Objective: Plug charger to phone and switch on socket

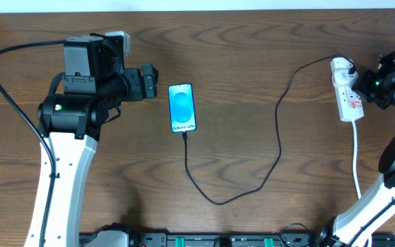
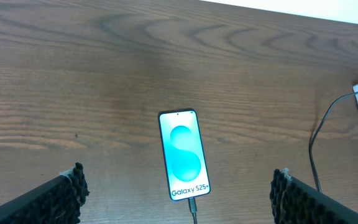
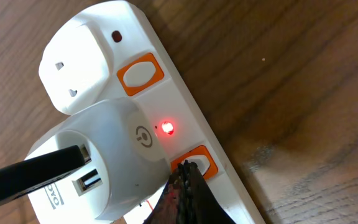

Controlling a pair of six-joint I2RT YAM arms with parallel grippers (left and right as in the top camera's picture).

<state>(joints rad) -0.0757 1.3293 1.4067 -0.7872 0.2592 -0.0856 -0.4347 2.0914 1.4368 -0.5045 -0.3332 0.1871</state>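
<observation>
While the wooden surface (image 1: 252,41) carries everything, the socket (image 1: 347,99) lies far to the right of the phone (image 1: 182,108), which rests face up with its screen lit. The charger (image 1: 280,144) runs from a white plug (image 3: 104,155) in the socket, loops below and right of the phone, and ends at the phone's bottom edge, apparently plugged in. Just left of the phone, the left pincer (image 1: 153,81) hangs spread wide, holding nothing. Far right of the phone, the right pincer (image 3: 184,190) is fully closed and empty, its tip at an orange switch (image 3: 197,160), beside a glowing red lamp (image 3: 166,128). Both steps look done; only withdrawing seems left
</observation>
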